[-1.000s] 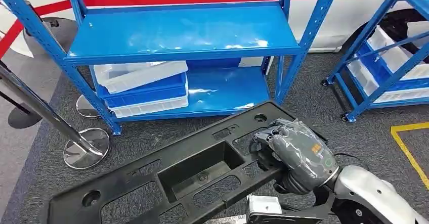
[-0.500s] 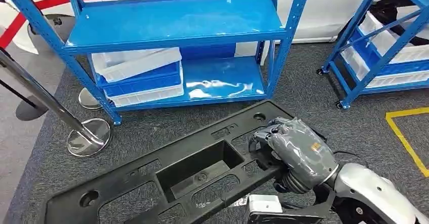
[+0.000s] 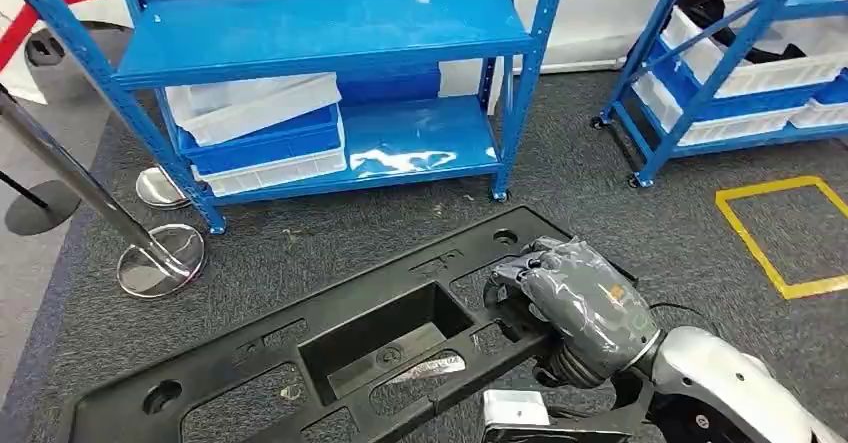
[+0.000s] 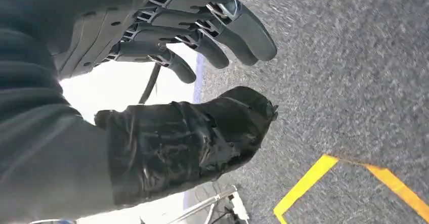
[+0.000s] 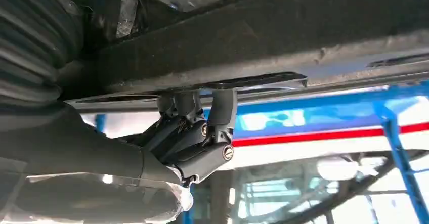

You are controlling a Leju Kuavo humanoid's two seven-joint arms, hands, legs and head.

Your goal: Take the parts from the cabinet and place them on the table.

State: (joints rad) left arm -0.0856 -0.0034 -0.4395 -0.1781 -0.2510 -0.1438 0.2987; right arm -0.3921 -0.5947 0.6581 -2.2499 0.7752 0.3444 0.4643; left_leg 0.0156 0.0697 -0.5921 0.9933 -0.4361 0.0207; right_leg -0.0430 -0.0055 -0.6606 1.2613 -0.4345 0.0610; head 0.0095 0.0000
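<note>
Head view, long black moulded plastic panel with rectangular cut-outs [image 3: 330,348] held above grey carpet [image 3: 300,238], right hand [image 3: 575,303] grasping its near edge, left hand [image 4: 167,77] empty with fingers spread, blue metal shelving rack [image 3: 330,33] beyond.

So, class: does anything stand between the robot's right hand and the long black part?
Nothing visible does. The right hand already grips the black part, fingers hooked through an opening. The left hand hangs free of it, holding nothing.
</note>
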